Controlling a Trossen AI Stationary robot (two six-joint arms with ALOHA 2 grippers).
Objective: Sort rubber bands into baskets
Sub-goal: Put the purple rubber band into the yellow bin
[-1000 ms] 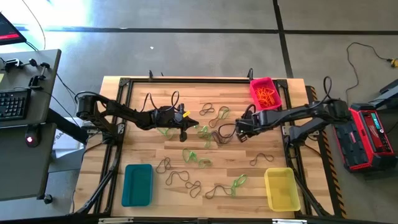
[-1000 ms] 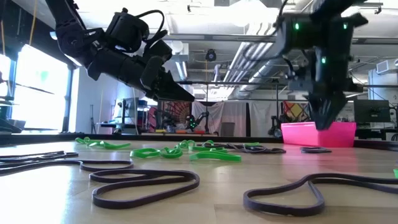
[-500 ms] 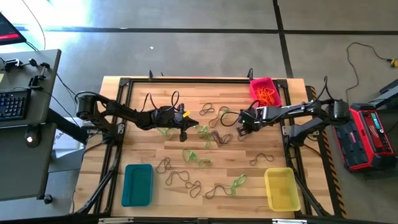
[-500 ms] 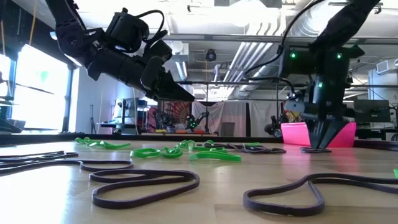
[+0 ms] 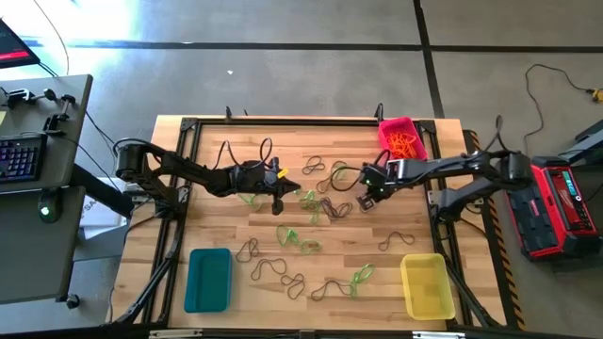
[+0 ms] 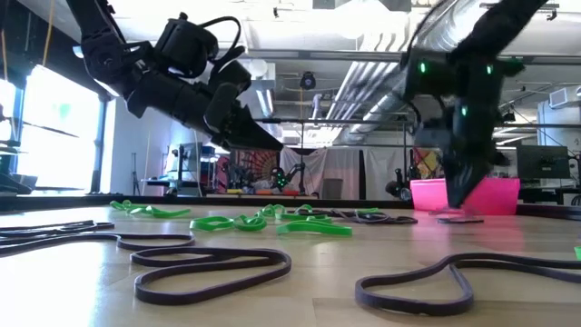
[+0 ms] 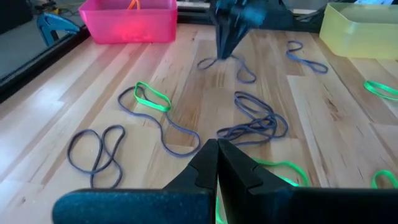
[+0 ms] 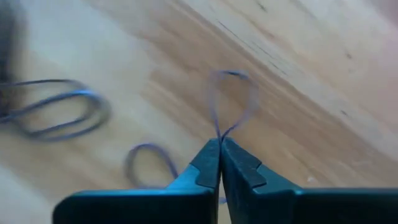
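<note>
A thin dark rubber loop is being pinched between the pressed-together fingers of the right gripper, its free end stretching straight ahead of the tips over the pale wooden table. This pinch is being revealed by the right wrist view. From above, the right gripper is being shown just below the pink-red plastic basket. The left gripper, closed and empty, is being held farther away, mid-table.
</note>
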